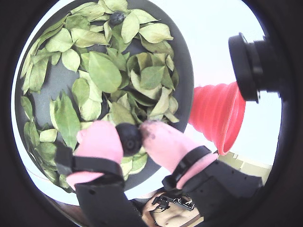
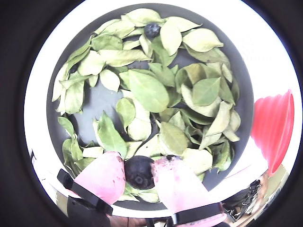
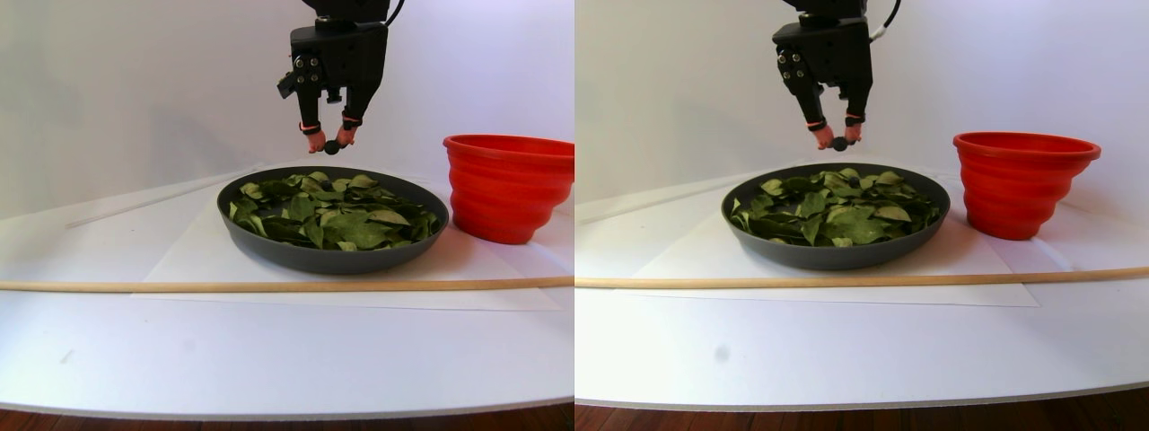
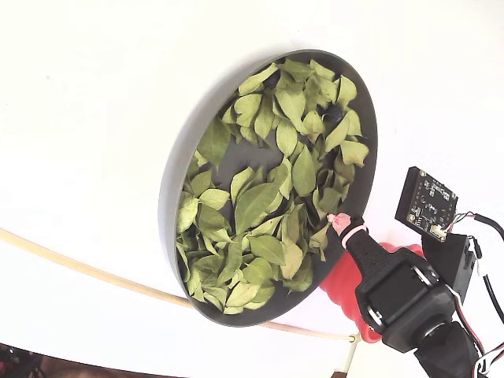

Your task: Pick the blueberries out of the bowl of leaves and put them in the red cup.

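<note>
a thin wooden rod (image 3: 269, 285) lies across the white table (image 3: 269, 359) in front of the bowl (image 3: 332, 259) in the stereo pair view, with the red cup (image 3: 507, 187) standing just beside the bowl. the pink-tipped gripper (image 1: 130, 138) hangs above the bowl's rim, its fingers closed on one blueberry (image 2: 138, 172) lifted clear of the leaves (image 2: 156, 90). a second blueberry (image 2: 152, 30) sits among leaves at the far edge in both wrist views. the cup's inside cannot be seen.
</note>
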